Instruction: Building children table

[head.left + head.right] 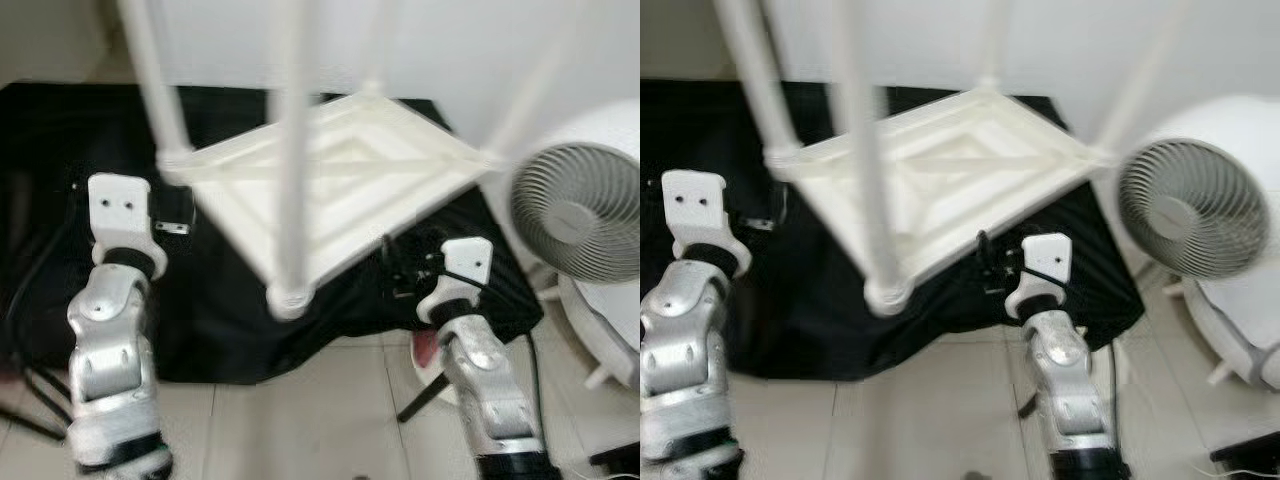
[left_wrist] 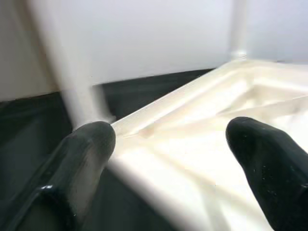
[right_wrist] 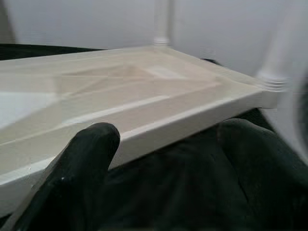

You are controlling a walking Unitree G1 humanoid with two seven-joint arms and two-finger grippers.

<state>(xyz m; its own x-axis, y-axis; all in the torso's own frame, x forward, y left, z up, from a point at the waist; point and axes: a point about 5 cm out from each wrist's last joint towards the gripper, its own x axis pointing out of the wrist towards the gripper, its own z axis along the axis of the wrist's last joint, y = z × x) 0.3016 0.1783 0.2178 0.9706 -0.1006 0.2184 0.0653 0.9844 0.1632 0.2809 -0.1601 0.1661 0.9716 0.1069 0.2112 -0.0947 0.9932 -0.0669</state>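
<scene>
A: Nearest us, two silver arms, one on each side of the frame. The left gripper sits at the table's left corner, jaws spread wide, one finger by the leg there, nothing pinched between them.

B: And the right gripper?

A: Low at the table's right edge, jaws open too, with the white rim and black cloth between them.

B: Where's the table itself?

A: Upside down on that black cloth over a work table, white, ribbed underside facing up, legs standing straight up from the corners. The near leg rises right in front of the camera, its socket at the front corner.

B: Anything else around?

A: A white fan just to the right, and pale floor tiles in front. The head views are a bit blurred.
</scene>
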